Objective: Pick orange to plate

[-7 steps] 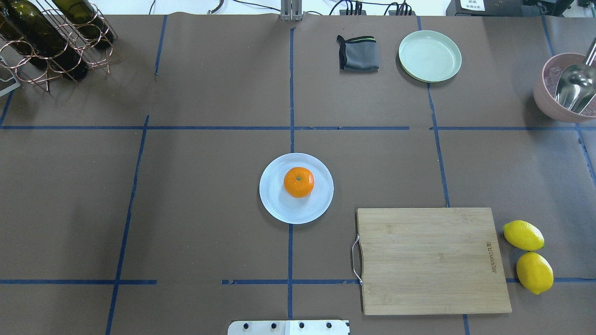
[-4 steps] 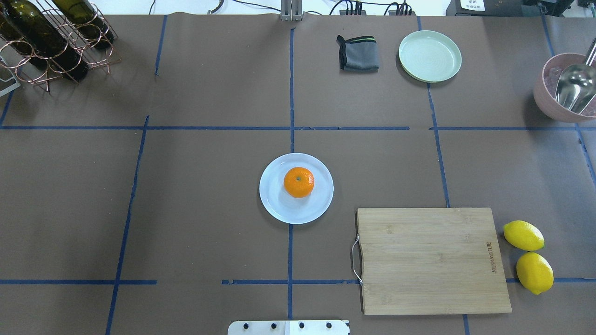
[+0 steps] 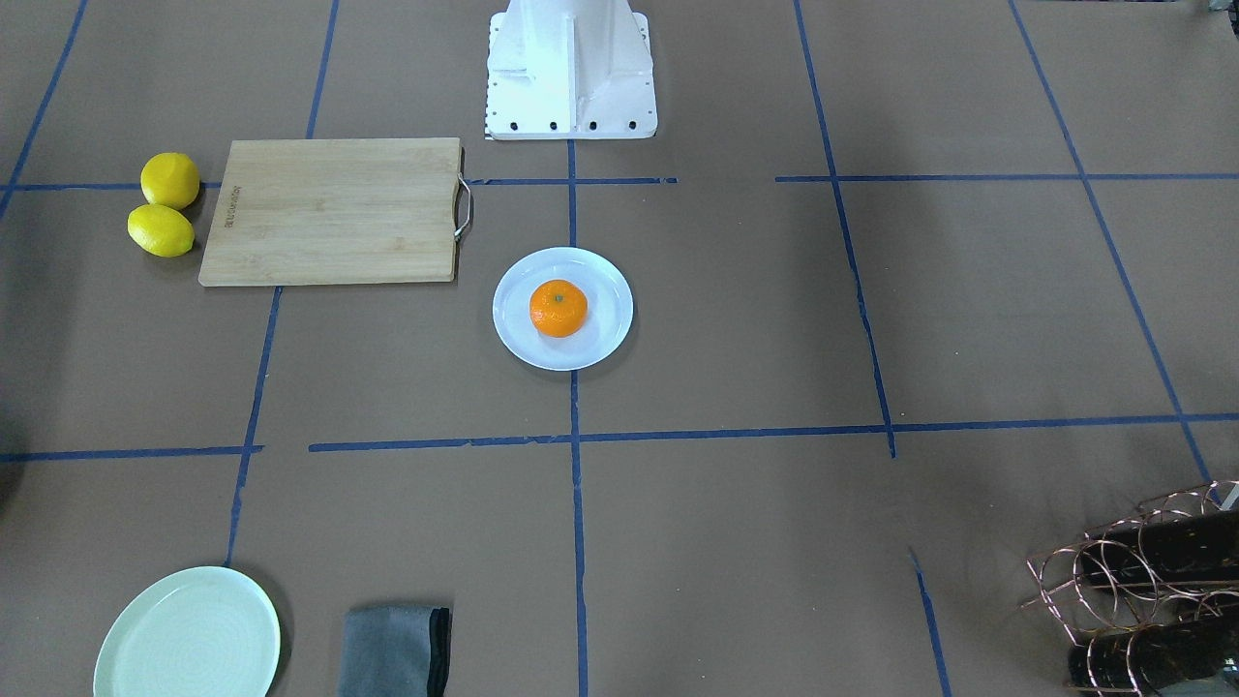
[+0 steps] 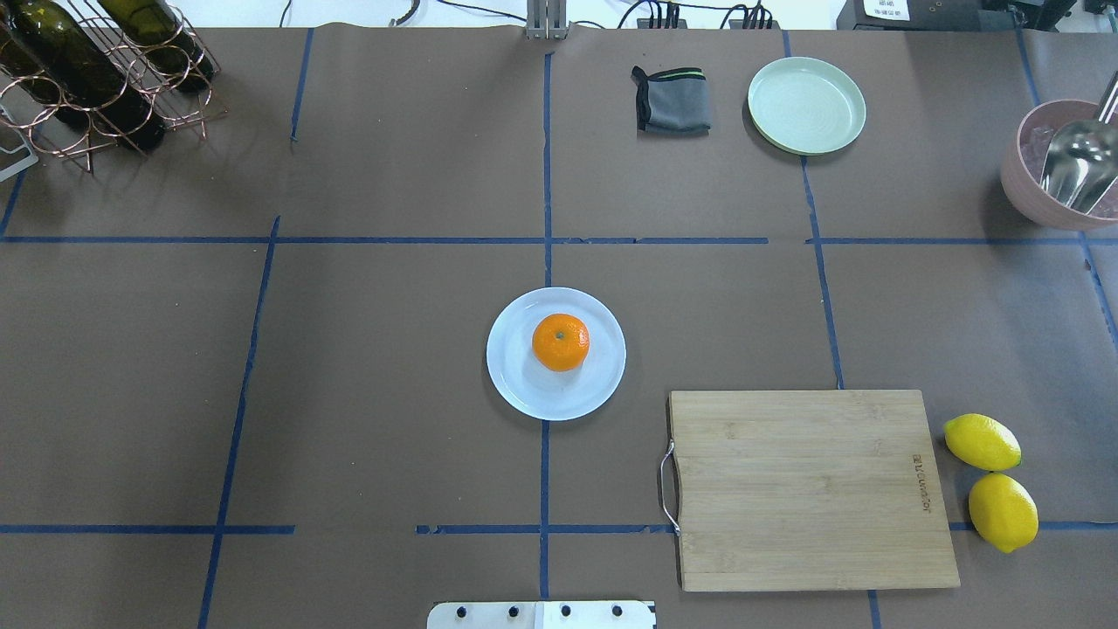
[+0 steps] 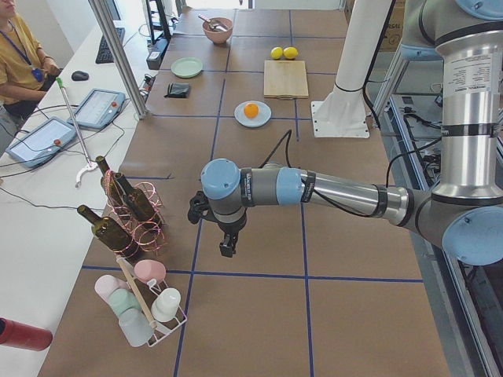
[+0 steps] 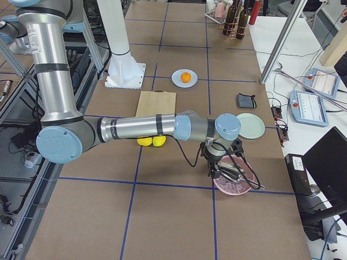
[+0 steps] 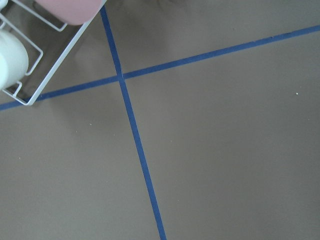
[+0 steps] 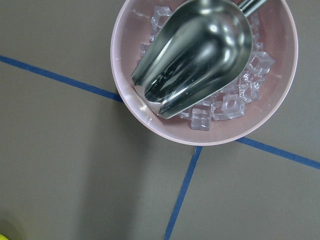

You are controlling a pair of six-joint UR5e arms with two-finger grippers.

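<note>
The orange (image 4: 560, 342) sits on the white plate (image 4: 524, 389) at the middle of the table, stem dimple up, also seen as orange (image 3: 559, 308) on plate (image 3: 608, 334) in the front-facing view. No gripper is near it. My left gripper (image 5: 226, 245) hangs over bare table beside the bottle rack, far from the plate; I cannot tell if it is open or shut. My right gripper (image 6: 218, 170) hovers by the pink bowl at the other end; its state cannot be told either. Neither wrist view shows fingers.
A wooden cutting board (image 4: 808, 489) lies right of the plate, two lemons (image 4: 982, 441) beyond it. Mint-green plate (image 4: 805, 105) and grey cloth (image 4: 672, 100) lie at the far side. Pink bowl (image 8: 125, 95) holds ice and a metal scoop (image 8: 195, 50). Wine rack (image 4: 87, 79) stands far left, a cup rack (image 5: 145, 306) near the left arm.
</note>
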